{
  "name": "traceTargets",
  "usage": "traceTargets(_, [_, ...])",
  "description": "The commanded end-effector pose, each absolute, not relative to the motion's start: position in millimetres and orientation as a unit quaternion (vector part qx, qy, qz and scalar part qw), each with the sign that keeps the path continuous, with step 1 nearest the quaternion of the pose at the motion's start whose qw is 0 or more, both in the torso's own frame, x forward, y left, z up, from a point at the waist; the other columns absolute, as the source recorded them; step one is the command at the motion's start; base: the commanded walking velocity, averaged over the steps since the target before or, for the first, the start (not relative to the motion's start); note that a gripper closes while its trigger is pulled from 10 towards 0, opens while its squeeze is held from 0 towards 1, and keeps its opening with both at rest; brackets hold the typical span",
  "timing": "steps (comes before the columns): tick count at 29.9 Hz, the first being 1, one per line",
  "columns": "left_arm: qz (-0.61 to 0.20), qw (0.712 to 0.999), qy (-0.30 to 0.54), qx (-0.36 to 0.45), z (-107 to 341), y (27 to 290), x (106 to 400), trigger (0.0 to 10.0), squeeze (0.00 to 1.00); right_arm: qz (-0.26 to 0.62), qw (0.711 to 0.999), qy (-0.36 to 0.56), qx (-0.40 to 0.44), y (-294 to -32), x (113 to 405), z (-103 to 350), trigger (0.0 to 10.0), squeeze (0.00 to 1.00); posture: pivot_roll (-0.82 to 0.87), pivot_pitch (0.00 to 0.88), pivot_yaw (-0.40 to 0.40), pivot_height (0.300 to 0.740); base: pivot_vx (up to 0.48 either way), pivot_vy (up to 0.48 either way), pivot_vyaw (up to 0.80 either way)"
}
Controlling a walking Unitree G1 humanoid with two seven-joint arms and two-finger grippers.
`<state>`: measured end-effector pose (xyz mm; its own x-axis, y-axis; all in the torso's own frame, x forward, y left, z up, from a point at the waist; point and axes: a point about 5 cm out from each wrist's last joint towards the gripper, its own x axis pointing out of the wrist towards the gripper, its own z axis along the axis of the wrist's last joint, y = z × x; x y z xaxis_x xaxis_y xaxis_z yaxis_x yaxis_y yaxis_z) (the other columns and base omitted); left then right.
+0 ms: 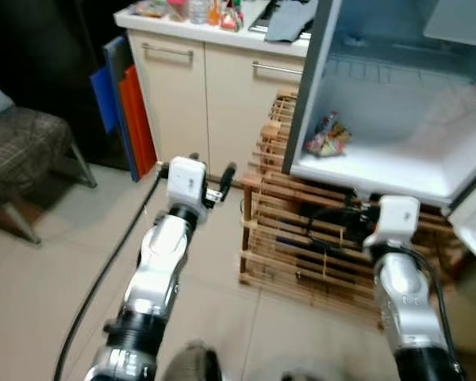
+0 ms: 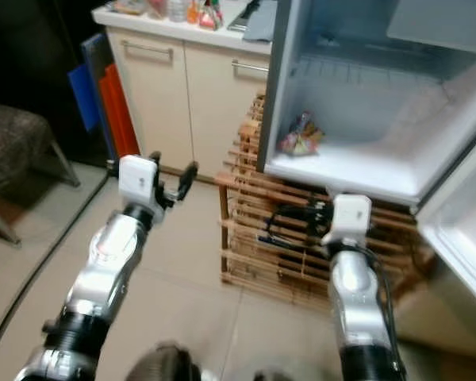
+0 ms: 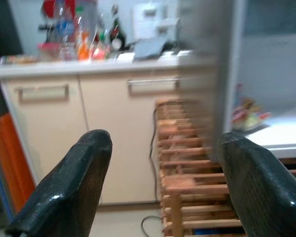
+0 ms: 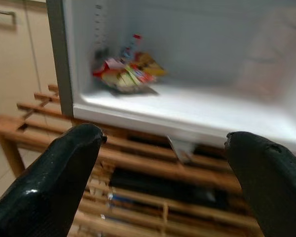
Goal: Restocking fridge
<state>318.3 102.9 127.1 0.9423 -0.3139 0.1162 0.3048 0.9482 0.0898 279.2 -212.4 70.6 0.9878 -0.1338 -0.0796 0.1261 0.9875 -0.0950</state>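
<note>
The fridge [image 1: 397,171] stood open with a few snack packets [image 1: 327,136] at its floor's left edge; both grippers, left [image 1: 210,184] and right [image 2: 301,216], were spread wide and empty, so restocking looked barely begun.

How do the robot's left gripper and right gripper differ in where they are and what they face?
The left gripper hangs over the tiled floor, facing the cream cabinet; the right gripper sits by the wooden slatted rack, below the open white fridge. The right gripper faces the colourful packets; the left sees them off to one side. Both are open and empty.
</note>
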Motion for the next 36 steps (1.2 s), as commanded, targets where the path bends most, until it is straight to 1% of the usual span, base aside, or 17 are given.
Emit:
traceTargets(1, [-0.176,0.981,-0.065,0.039,127,97,319,10.0,0.0,-0.068,0.995,0.049,-0.048,-214,275,68,10.0,0.0,-0.13,0.0,0.014,0.74,0.0,0.0,0.0])
traceTargets(3, [-0.186,0.979,-0.069,0.041,127,95,318,10.0,0.0,-0.069,0.995,0.054,-0.051,-215,271,64,10.0,0.0,-0.13,0.0,0.015,0.74,0.0,0.0,0.0])
traceTargets(13, [-0.208,0.975,-0.069,0.046,125,88,318,10.0,0.0,-0.077,0.993,0.075,-0.058,-222,262,55,10.0,0.0,-0.16,0.0,0.032,0.74,0.0,-0.451,0.0])
traceTargets(28, [-0.216,0.973,-0.068,0.039,124,84,319,10.0,0.0,-0.081,0.987,0.12,-0.073,-232,253,41,10.0,0.0,-0.16,0.0,0.032,0.74,0.0,-0.438,0.0])
traceTargets(30, [-0.217,0.973,-0.065,0.039,123,84,320,10.0,0.0,-0.078,0.983,0.144,-0.079,-234,250,35,10.0,0.0,-0.16,0.0,0.032,0.74,0.0,-0.439,0.0])
traceTargets(32, [-0.214,0.974,-0.065,0.042,122,84,320,10.0,0.0,-0.079,0.972,0.189,-0.112,-239,244,23,10.0,0.0,-0.16,0.0,0.032,0.74,0.0,-0.442,0.0])
traceTargets(33, [-0.214,0.974,-0.065,0.042,122,84,320,10.0,0.0,-0.079,0.972,0.189,-0.112,-239,244,23,10.0,0.0,-0.16,0.0,0.032,0.74,0.0,-0.442,0.0])
traceTargets(34, [-0.205,0.976,-0.06,0.046,121,85,321,10.0,0.0,-0.087,0.962,0.228,-0.123,-244,237,13,10.0,0.0,-0.16,0.0,0.032,0.74,0.244,-0.3,0.0])
traceTargets(35, [-0.205,0.976,-0.06,0.046,121,85,321,10.0,0.0,-0.087,0.962,0.228,-0.123,-244,237,13,10.0,0.0,-0.16,0.0,0.032,0.74,0.244,-0.3,0.0])
traceTargets(36, [-0.192,0.979,-0.052,0.046,119,88,323,10.0,0.0,-0.103,0.947,0.271,-0.135,-254,228,3,10.0,0.0,-0.16,0.0,0.032,0.74,0.0,0.0,0.0])
